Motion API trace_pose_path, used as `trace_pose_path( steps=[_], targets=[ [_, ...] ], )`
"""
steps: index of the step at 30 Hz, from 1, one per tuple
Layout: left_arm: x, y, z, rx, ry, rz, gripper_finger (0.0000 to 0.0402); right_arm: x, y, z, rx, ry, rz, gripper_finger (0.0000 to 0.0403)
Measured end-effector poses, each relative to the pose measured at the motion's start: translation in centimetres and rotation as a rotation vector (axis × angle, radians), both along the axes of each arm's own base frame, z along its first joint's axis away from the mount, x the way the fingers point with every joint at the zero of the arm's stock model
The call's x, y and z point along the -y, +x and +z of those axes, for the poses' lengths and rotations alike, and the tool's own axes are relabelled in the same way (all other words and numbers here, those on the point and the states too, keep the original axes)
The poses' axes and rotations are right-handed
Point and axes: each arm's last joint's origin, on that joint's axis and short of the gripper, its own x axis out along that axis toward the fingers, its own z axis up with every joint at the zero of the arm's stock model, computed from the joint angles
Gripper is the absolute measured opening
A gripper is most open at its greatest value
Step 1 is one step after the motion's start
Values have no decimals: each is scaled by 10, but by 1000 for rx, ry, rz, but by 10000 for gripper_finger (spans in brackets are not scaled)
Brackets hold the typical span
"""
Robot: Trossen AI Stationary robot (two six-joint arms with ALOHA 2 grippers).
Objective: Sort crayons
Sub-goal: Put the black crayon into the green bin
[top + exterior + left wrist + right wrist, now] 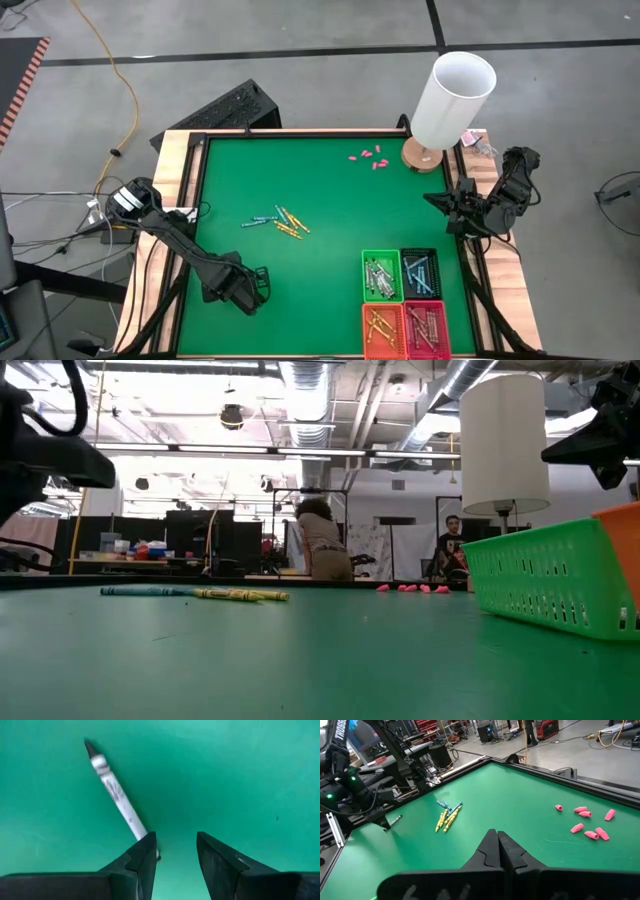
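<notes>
We see the left gripper (176, 852) spread, low over the green mat (320, 200), a grey crayon (118, 800) beside one finger, not pinched. Loose crayons (277, 221) lie mid-mat — right gripper (498, 851) pressed together by the lamp (452, 98).

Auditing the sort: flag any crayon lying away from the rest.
One grey-white crayon lies alone on the mat by the open left gripper, apart from the loose blue and yellow crayons mid-table. The right gripper waits shut.
</notes>
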Motion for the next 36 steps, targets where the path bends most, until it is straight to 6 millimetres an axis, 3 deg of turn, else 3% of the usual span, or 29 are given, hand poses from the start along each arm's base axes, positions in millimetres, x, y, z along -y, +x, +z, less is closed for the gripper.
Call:
trace_pose_path(
  steps=[5, 16, 25, 36],
  targets=[
    [-1, -1, 0, -1, 31, -104, 129, 0, 0, 0, 0, 0, 0, 0],
    [-3, 7, 11, 31, 230, -1020, 129, 0, 0, 0, 1, 2, -1, 0],
    [1, 6, 13, -3, 153, -1686, 129, 0, 0, 0, 5, 12, -4, 0],
    [5, 2, 12, 10, 58, -1971, 129, 0, 0, 0, 3, 9, -4, 0]
  ],
)
